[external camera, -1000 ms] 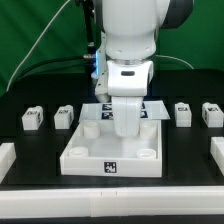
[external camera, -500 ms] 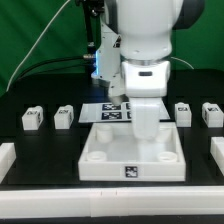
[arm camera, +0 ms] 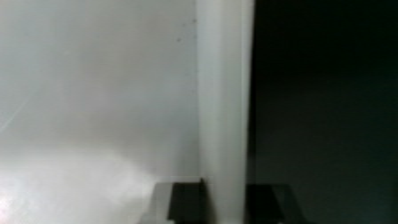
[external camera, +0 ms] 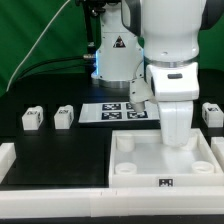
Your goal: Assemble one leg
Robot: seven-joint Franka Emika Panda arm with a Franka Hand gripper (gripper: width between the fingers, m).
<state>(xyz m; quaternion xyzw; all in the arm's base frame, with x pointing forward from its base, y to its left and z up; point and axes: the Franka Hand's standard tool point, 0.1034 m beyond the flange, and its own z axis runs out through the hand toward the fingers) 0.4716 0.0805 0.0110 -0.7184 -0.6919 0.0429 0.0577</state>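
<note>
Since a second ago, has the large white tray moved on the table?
Yes. The tray has slid toward the exterior view's right, relative to the fixed marker board.

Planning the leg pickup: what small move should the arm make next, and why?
Probably keep sliding the tray right and toward the front rail. The gripper looks clamped on the tray wall, the tray seems not yet flush with the front rail, and a leg waits untouched.

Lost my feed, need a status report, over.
Hand low on large white square tray's far wall, grip unclear. Small white tagged plastic legs sit untouched on black table. Nothing blocks them.
</note>
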